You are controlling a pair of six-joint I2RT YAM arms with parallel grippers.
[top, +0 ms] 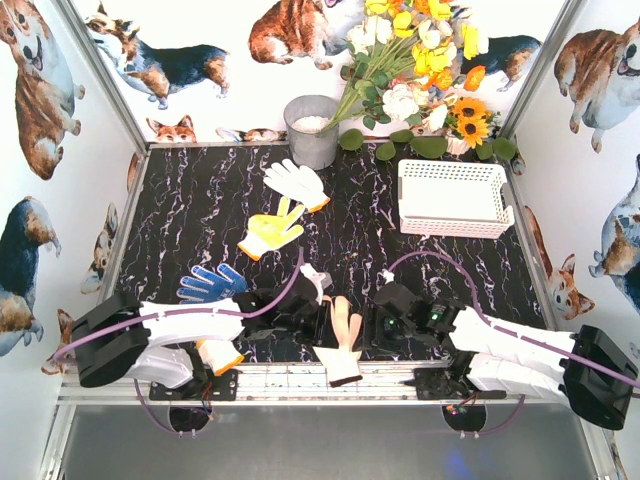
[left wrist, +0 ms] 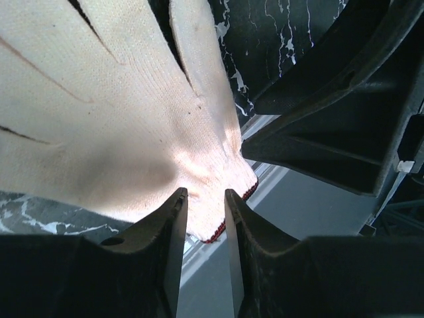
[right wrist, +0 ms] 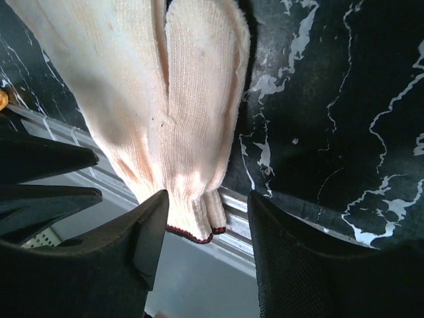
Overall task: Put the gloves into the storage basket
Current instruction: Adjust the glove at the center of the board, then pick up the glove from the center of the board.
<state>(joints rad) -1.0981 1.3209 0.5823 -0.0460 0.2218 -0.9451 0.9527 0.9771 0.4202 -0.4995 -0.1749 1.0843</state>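
Left jaws barely parted, right jaws spread wide, by the red-hemmed knit beige glove point(right wrist: 179, 119).

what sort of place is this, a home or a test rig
Most likely a staged robot test booth, not a home: corgi-print walls box in a black marbled table, with a flower bouquet as a prop.

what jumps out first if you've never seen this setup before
The corgi-print walls and the flowers at the back catch the eye first. At the near edge of the table lies a beige glove, with the left end effector and the right end effector both at its cuff. A white glove, a yellow glove and a blue glove lie diagonally on the dark table; the white basket stands empty at back right.
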